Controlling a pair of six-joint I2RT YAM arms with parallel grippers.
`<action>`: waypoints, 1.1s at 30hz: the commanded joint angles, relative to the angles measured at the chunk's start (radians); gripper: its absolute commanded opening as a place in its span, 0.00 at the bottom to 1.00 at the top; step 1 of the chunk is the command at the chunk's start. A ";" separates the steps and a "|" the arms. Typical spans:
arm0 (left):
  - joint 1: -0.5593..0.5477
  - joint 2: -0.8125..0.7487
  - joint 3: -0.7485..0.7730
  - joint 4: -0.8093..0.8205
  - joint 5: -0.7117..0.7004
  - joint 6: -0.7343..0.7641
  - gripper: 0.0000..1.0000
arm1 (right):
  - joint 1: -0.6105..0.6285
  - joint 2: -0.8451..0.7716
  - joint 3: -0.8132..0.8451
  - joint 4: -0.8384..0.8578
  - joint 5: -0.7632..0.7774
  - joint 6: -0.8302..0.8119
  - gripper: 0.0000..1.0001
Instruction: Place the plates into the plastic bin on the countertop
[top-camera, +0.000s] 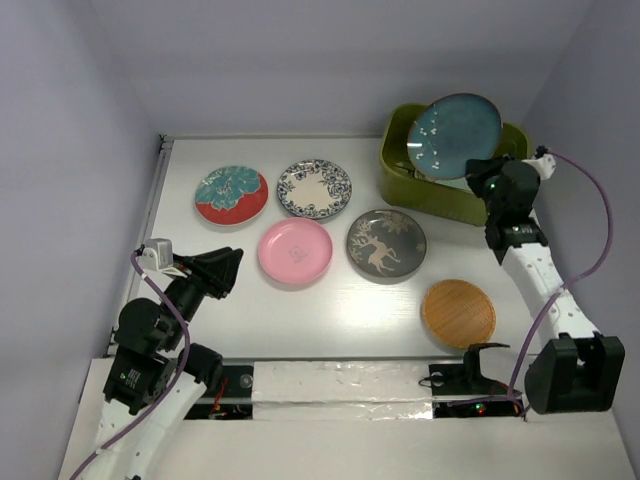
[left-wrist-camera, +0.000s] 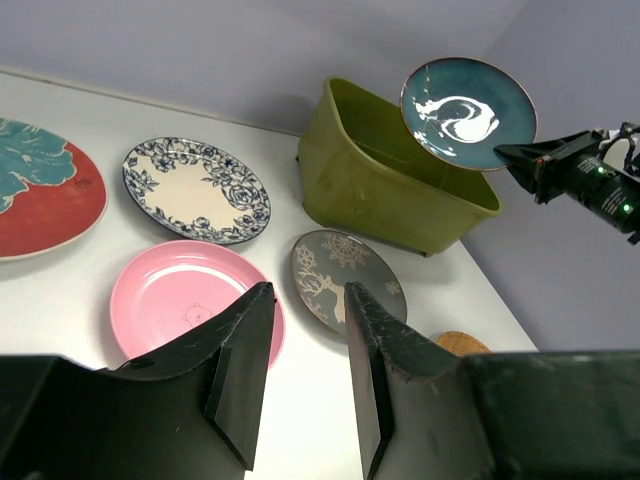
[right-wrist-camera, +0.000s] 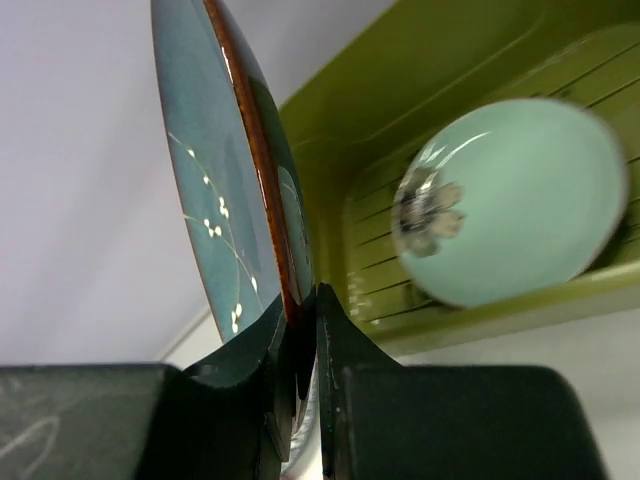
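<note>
Dark teal plate (top-camera: 455, 135) | right pincer (right-wrist-camera: 302, 325) pinches its rim over olive plastic bin (top-camera: 430, 200) | risk: thin edge grip slips, plate strikes mint plate (right-wrist-camera: 520, 200) | left pincer (left-wrist-camera: 307, 300) spread

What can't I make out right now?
Mint plate: right wrist, blurred.
Bin floor: top view, mostly covered by teal plate.
Orange plate: left wrist, mostly behind left gripper.
Red plate: left wrist, cut by left edge.
</note>
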 joint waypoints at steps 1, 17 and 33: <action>-0.007 -0.008 0.015 0.046 0.011 0.000 0.32 | -0.111 0.048 0.153 0.031 -0.219 -0.060 0.00; -0.007 0.000 0.012 0.052 0.018 0.000 0.33 | -0.272 0.453 0.428 -0.180 -0.459 -0.192 0.00; -0.007 0.004 0.013 0.052 0.020 0.000 0.33 | -0.282 0.515 0.442 -0.298 -0.209 -0.276 0.49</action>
